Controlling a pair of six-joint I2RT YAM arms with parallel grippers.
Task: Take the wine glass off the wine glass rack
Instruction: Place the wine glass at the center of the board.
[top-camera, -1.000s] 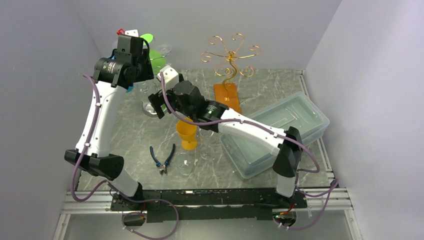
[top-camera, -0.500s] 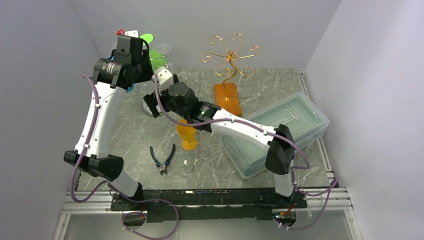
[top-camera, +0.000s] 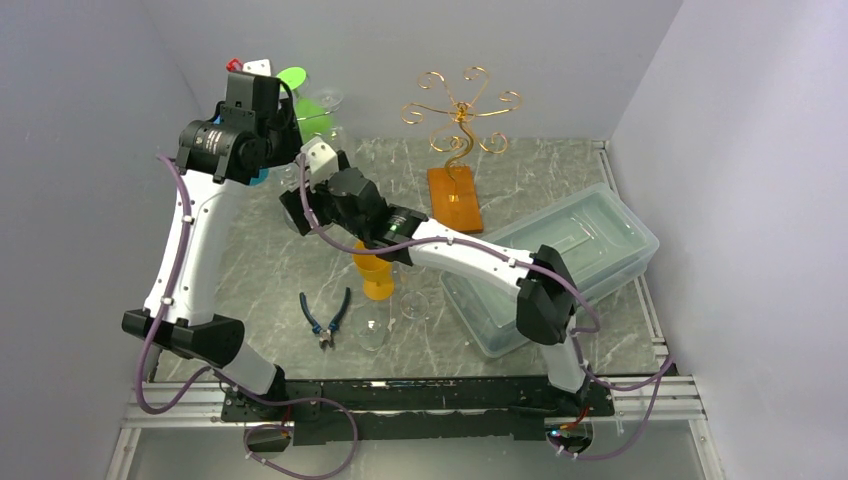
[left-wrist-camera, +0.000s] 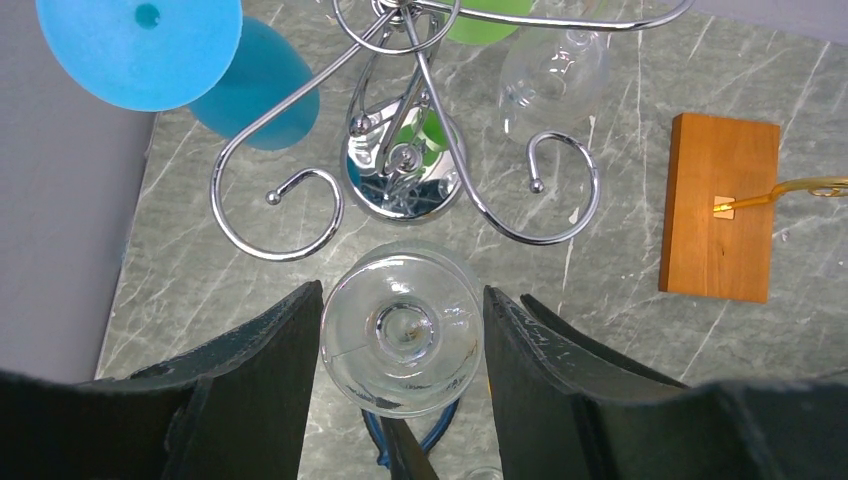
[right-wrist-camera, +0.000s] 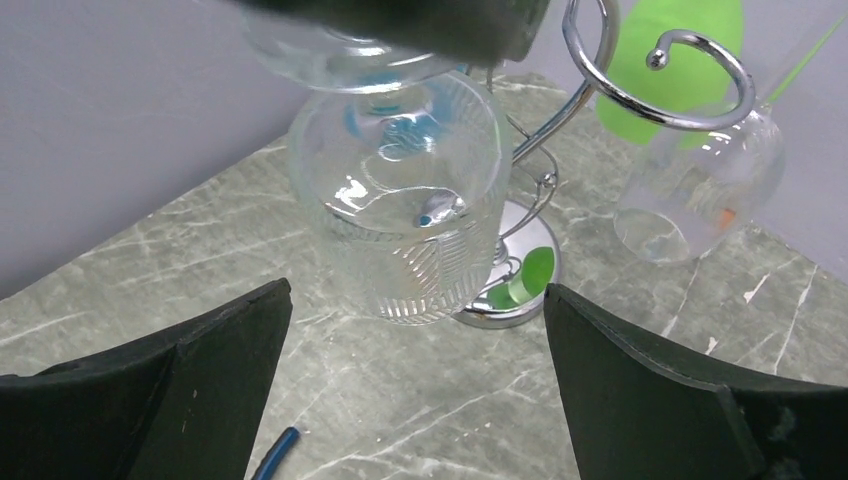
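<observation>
pliers: blue-handled pair (top-camera: 325, 318), lying flat on the table (top-camera: 250, 265) near the front edge

orange cup: (top-camera: 377, 272) stands just behind and right of the pliers, partly tucked under the right arm

plastic bin: clear one (top-camera: 590, 240), over on the right, sitting at an angle

right gripper: (right-wrist-camera: 415, 290) jaws spread super wide with nothing in them. The glass bowl hangs just ahead of the gap and neither finger touches it

left gripper: (left-wrist-camera: 402, 292) points down at a slant, fingers pinching the foot of the glass from both sides

wine glass: (left-wrist-camera: 400, 330) clear, upside down with the foot on top, up off the table. It's on the near side of the curled arms, outside the hooks as far as I can tell

wine glass rack: chrome (left-wrist-camera: 400, 180), back left corner. A blue glass (left-wrist-camera: 140, 45), a green glass (right-wrist-camera: 680, 50) and another clear one hang from it

gold rack: (top-camera: 462, 105) on a wooden block, at the back, well to the right
</observation>
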